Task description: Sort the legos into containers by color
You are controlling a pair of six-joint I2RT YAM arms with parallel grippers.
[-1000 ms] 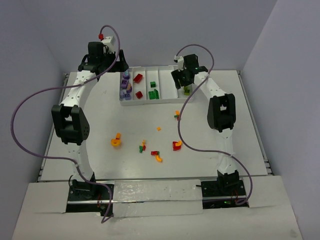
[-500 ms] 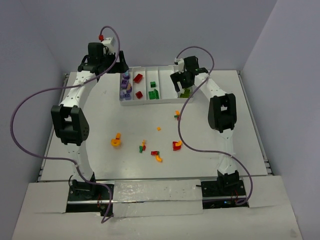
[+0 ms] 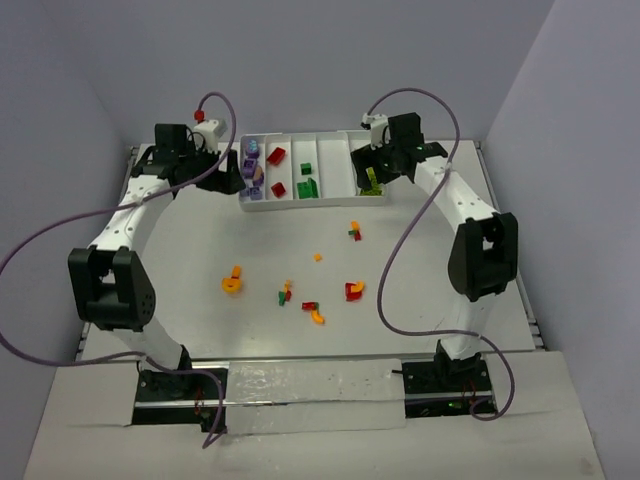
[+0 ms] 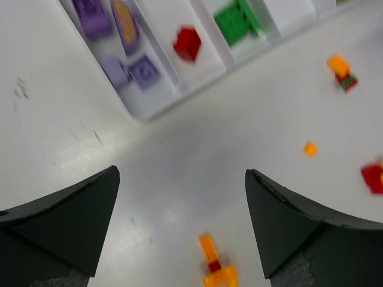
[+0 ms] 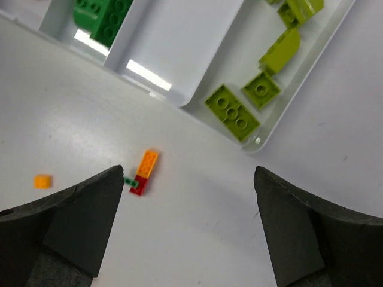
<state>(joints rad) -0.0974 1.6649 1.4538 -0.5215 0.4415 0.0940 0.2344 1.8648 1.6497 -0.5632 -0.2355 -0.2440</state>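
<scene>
White table, plain grey walls. Both arms reach toward the tray at the far side.

- Left gripper: jaws wide apart, nothing held.
- Right gripper: the same, wide and empty, above the tray's lime-end corner.
- Loose legos: scattered mid-table, well apart from the tray.

Likely next pick is the orange-and-red cluster, nearest the right gripper. Its colours appear joined, so come straight down and straddle one brick only.

In the tray: purple bricks, red brick, dark green bricks, lime bricks. One compartment is bare.
</scene>
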